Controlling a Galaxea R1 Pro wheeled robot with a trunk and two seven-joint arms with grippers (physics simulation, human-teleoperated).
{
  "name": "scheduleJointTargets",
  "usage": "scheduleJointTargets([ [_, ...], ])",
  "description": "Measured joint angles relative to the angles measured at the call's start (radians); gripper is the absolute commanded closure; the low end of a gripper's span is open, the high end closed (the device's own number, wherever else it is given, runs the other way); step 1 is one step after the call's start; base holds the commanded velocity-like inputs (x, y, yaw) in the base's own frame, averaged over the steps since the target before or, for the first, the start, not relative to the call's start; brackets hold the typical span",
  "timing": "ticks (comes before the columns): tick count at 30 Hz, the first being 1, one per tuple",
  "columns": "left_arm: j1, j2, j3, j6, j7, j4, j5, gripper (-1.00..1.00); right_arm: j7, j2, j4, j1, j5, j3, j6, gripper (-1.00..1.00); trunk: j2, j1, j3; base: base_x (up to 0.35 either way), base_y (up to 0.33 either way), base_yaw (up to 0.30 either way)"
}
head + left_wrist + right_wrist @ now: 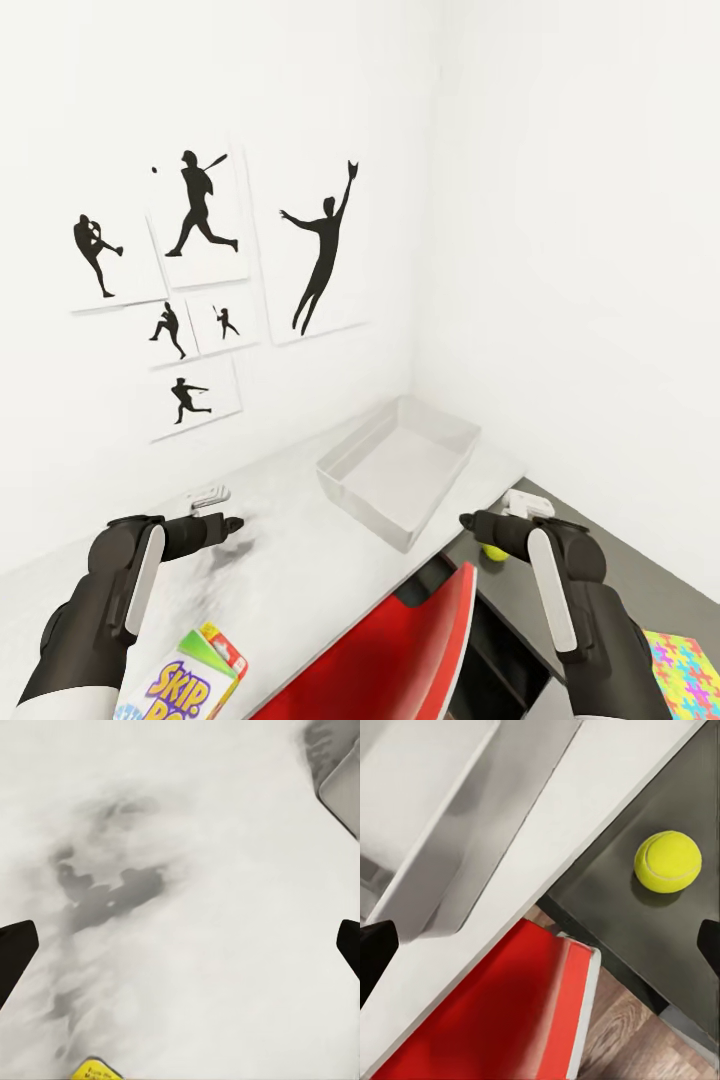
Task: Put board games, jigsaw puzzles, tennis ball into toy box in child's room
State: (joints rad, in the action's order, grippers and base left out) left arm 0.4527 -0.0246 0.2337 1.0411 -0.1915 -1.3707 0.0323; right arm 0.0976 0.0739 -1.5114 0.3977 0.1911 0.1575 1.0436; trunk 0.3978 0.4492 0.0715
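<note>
Grippers, left [236, 522] and right [466, 519], are hovering spread and empty; the yellow felt tennis ball [667, 861] is sitting on the dark side unit [615, 907], likely rolling off if nudged.

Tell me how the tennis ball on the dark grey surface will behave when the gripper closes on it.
The tennis ball is round and sits free on the flat dark side unit, so a nudge would probably send it rolling. It looks small and fuzzy, so likely light and not slippery. The right gripper shows wide-set fingertips, probably enough to straddle it.
</note>
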Motion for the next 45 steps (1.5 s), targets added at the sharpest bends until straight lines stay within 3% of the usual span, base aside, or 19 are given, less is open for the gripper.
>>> scheduleJointTargets([
  [11,0.0,0.0,-0.001,0.0,-0.001,0.0,0.0,-1.0,0.0,-0.011,-0.002,0.0,0.005,0.004,0.0,-1.0,0.0,0.0,0.0,0.063,-0.108,0.0],
  [21,0.0,0.001,-0.01,0.001,-0.002,-0.002,0.0,-1.0,0.0,-0.004,-0.013,-0.003,0.005,-0.009,0.0,-1.0,0.0,0.0,0.0,0.003,-0.126,0.012],
  [29,0.0,0.027,-0.014,0.0,-0.002,-0.002,0.0,-1.0,0.001,0.001,-0.013,-0.003,0.003,-0.01,0.0,-1.0,0.0,0.0,0.0,0.003,-0.009,0.221],
  [45,0.0,0.03,-0.015,0.0,-0.002,-0.001,0.0,-1.0,0.001,0.001,-0.013,-0.003,0.004,-0.01,0.0,-1.0,0.0,0.0,0.0,0.089,-0.099,0.148],
])
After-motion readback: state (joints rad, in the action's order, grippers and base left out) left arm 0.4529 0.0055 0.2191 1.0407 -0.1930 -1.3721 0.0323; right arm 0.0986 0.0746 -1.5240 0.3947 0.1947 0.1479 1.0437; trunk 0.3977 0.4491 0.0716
